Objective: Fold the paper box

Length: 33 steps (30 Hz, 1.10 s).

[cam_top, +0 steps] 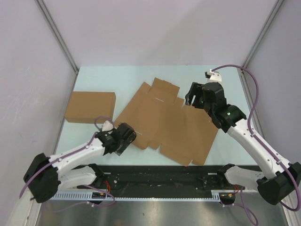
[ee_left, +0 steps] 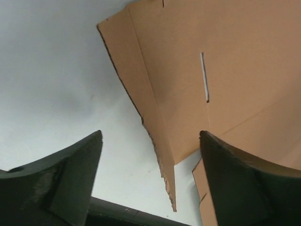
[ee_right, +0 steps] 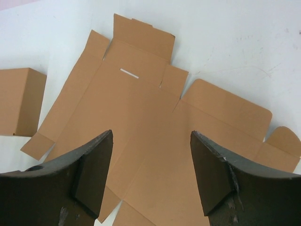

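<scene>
The paper box (cam_top: 164, 125) lies unfolded in the middle of the pale table (cam_top: 117, 75), a flat brown sheet set at a slant, flaps spread on every side. A second, made-up cardboard box (cam_top: 90, 106) sits close beside it at the left.

The left arm (cam_top: 75, 153) stretches low from its base at the near left corner, forearm running right and slightly away across the table. Its claw (cam_top: 126, 139) is at the sheet's near left edge. The wrist view shows the dark fingers (ee_left: 70, 174) spread wide, with the ragged edge of a narrow side flap running down between them. The right-hand finger overlaps the card in that view, and whether it touches cannot be told. Nothing is gripped. A thin slit (ee_left: 204, 77) shows in the panel beyond.

The right arm (cam_top: 254, 141) rises from the near right corner and reaches away and to the left, its wrist bent down over the sheet's far right part, a purple cable (cam_top: 249, 84) looping above it. Its claw (cam_top: 192, 100) hangs over the card near a small flap, jaws apart and empty. From its wrist camera the whole sheet spreads out below between the two fingers (ee_right: 94, 165), which stand clear of the cardboard.
</scene>
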Tool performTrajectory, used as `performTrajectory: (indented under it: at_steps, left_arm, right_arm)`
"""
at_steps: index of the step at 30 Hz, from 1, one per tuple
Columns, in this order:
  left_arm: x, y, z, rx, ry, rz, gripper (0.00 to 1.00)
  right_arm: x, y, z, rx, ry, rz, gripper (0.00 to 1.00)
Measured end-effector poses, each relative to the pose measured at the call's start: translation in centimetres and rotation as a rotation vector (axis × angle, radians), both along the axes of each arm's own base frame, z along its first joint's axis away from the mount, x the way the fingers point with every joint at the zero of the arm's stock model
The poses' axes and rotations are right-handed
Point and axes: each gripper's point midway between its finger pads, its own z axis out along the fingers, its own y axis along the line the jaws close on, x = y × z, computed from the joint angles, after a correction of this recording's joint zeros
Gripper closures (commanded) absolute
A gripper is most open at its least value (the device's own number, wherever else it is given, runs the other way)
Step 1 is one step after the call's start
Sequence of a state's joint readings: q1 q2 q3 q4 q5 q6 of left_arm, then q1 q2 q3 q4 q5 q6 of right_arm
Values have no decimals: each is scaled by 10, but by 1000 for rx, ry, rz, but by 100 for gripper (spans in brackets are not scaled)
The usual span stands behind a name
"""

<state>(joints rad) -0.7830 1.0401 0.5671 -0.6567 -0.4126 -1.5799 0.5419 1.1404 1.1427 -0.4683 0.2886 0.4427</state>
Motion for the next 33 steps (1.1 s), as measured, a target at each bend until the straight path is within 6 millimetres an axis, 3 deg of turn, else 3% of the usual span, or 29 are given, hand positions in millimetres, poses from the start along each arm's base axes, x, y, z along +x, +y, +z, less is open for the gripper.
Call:
performTrajectory:
  at_steps: [1, 2, 3, 5, 6, 8, 11, 15, 19, 22, 25, 30, 33]
  left_arm:
    - [1, -1, -3, 18, 17, -8, 33]
    - [3, -3, -7, 37, 36, -18, 37]
    - [3, -3, -8, 41, 41, -17, 54]
    - [7, -3, -11, 51, 61, -20, 73]
    - [10, -3, -12, 54, 61, -19, 88]
    - [15, 0, -11, 60, 58, -26, 100]
    - [29, 0, 2, 65, 22, -40, 100]
    - [60, -7, 33, 85, -38, -115, 99]
    - [111, -30, 74, 111, -96, -290, 98]
    - [163, -53, 109, 117, -139, -453, 100]
    - [210, -73, 132, 129, -176, -596, 98]
    - [263, -94, 141, 151, -203, -844, 94]
    - [271, -96, 129, 117, -208, -951, 92]
  right_arm:
    - [-2, -2, 3, 1, -9, -4, 28]
    - [-3, -5, 7, 4, -17, -8, 28]
    - [-5, -7, 10, 8, -26, -11, 28]
    - [-8, -11, 18, 18, -45, -18, 28]
    - [-10, -13, 21, 22, -54, -20, 29]
    - [-13, -18, 29, 31, -73, -25, 29]
    - [-17, -27, 38, 41, -95, -42, 29]
    - [-22, -39, 49, 58, -124, -65, 29]
    - [-27, -49, 54, 62, -137, -80, 29]
    - [-30, -55, 54, 52, -133, -88, 29]
    - [-33, -61, 54, 45, -129, -94, 29]
    - [-36, -63, 52, 37, -117, -81, 29]
    - [-38, -63, 48, 24, -103, -68, 29]
